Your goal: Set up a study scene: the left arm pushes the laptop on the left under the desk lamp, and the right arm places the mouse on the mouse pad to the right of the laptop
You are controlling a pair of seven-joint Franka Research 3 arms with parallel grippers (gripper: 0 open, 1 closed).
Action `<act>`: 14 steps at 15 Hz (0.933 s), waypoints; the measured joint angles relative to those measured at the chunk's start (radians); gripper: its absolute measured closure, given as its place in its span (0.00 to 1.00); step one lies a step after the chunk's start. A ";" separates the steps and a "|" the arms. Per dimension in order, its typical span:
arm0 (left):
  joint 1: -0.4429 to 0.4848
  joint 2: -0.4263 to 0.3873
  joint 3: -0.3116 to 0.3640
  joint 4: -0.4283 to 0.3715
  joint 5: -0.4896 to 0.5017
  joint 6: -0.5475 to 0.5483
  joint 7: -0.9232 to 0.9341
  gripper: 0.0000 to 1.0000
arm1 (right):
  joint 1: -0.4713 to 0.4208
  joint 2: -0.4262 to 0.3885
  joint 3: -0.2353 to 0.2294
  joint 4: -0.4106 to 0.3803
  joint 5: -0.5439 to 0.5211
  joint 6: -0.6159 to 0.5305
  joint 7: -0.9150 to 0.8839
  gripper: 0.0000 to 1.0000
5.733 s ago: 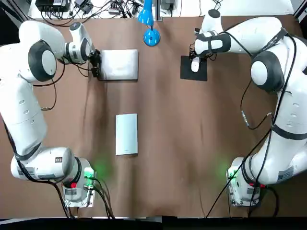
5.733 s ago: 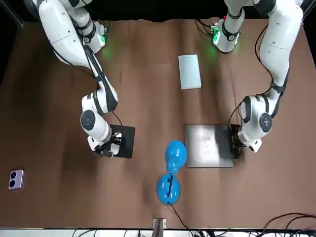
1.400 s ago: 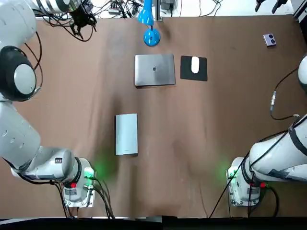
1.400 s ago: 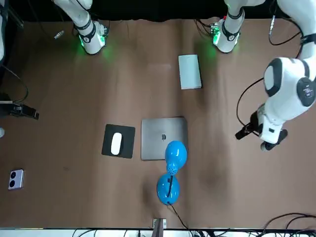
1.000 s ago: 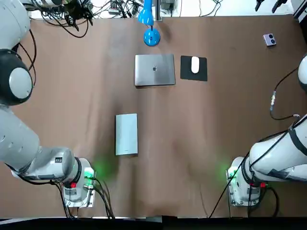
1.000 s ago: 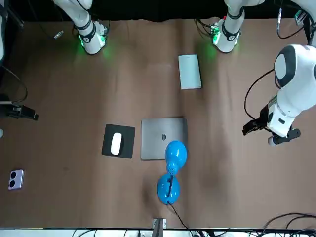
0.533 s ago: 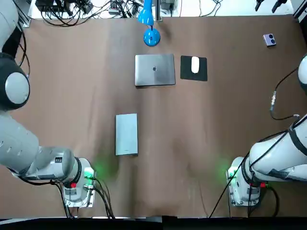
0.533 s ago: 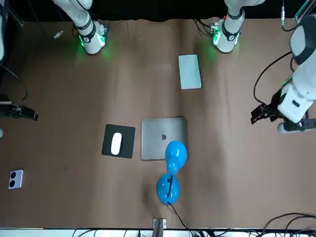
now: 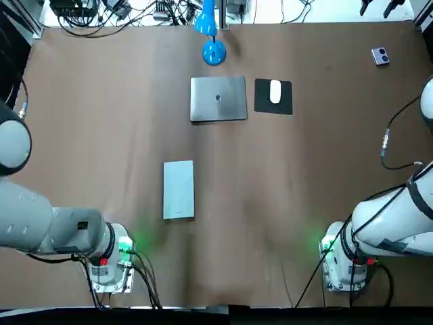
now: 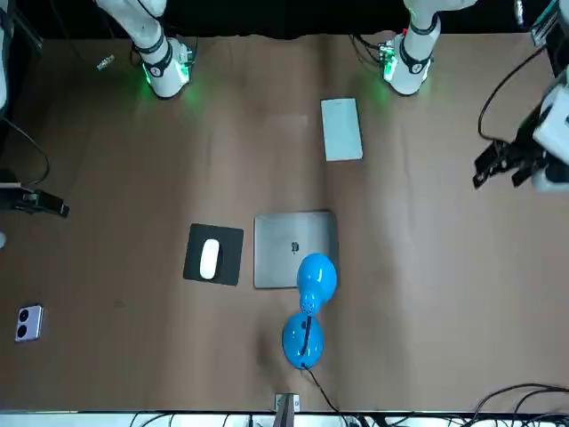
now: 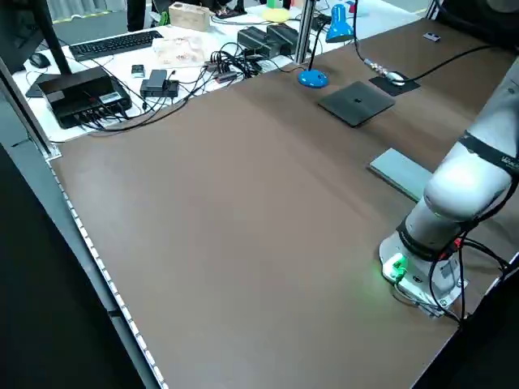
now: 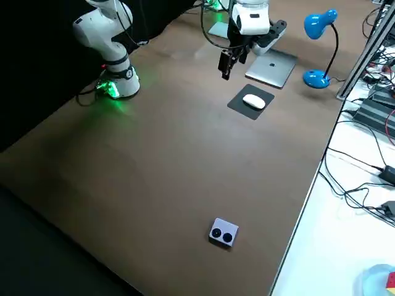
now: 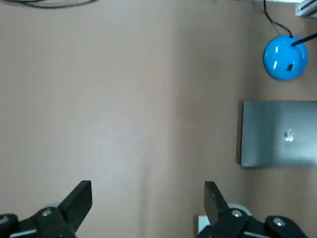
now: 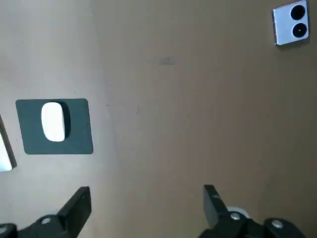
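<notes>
The closed grey laptop [image 9: 218,99] lies just in front of the blue desk lamp's base [image 9: 214,53], with the lamp head [image 10: 316,274] over its far edge. To the laptop's right, the white mouse [image 9: 275,91] rests on the black mouse pad [image 9: 273,97]. My left gripper [image 13: 148,203] hangs open and empty high over the table's left side [image 10: 502,169], well clear of the laptop [image 13: 280,134]. My right gripper [image 14: 147,206] is open and empty too, raised above the table to the right of the mouse pad [image 14: 54,126].
A flat grey notebook [image 9: 178,189] lies mid-table, nearer the arm bases. A small phone [image 9: 379,56] sits at the far right. Cables and desk gear [image 11: 162,73] crowd the white bench beyond the far edge. The arm bases [image 9: 108,261] glow green.
The laptop has slid right from the left gripper to under the lamp. The right gripper has left the mouse on the pad. The left arm keeps rising and pulling back leftward.
</notes>
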 joint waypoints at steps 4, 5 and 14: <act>0.024 -0.045 -0.001 0.000 0.000 -0.048 0.001 0.00 | 0.000 0.000 0.000 0.000 0.000 0.000 0.000 0.00; 0.021 -0.041 0.000 -0.003 0.000 -0.048 0.002 0.00 | 0.000 0.000 0.000 0.000 0.000 0.000 0.000 0.00; -0.043 0.073 0.055 0.077 0.004 -0.030 0.004 0.00 | 0.000 0.000 0.000 0.000 0.000 0.000 0.000 0.00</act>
